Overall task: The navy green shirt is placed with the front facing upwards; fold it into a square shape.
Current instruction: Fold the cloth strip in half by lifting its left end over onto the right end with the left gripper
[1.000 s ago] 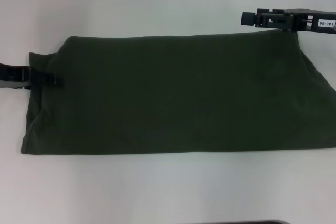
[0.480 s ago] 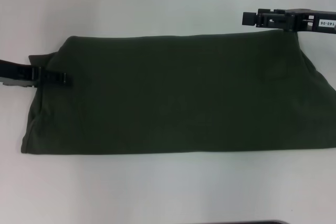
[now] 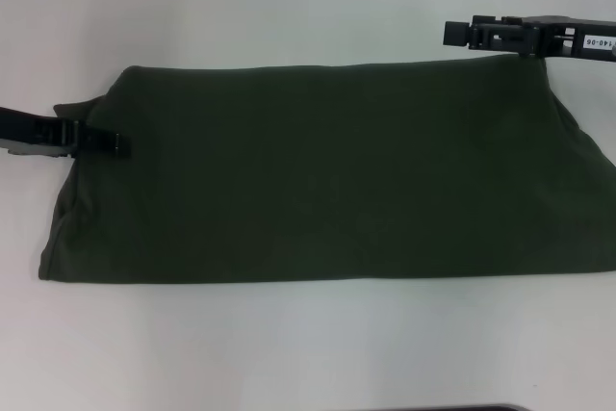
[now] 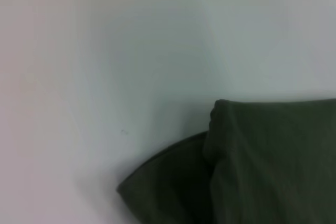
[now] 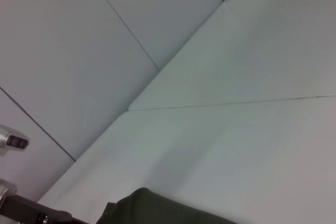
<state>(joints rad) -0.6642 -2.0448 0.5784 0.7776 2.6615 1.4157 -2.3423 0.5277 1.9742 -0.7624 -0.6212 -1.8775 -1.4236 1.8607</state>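
Observation:
The navy green shirt lies on the white table as a long dark olive band, plain side up, with no lettering showing. My left gripper lies low at the band's left end, open on the cloth there, and the edge beside it is drawn slightly inward. The left wrist view shows a folded corner of the shirt with a lower layer poking out beneath. My right gripper hovers by the far edge near the right end, apart from the cloth. A bit of the shirt appears in the right wrist view.
Bare white table surrounds the shirt in front and behind. The shirt's right end reaches the head view's right border. A dark strip shows at the front edge. Grey wall panels rise behind the table.
My left gripper slid rightward onto the shirt's left end, drawing that edge inward. The right arm has stayed in place.

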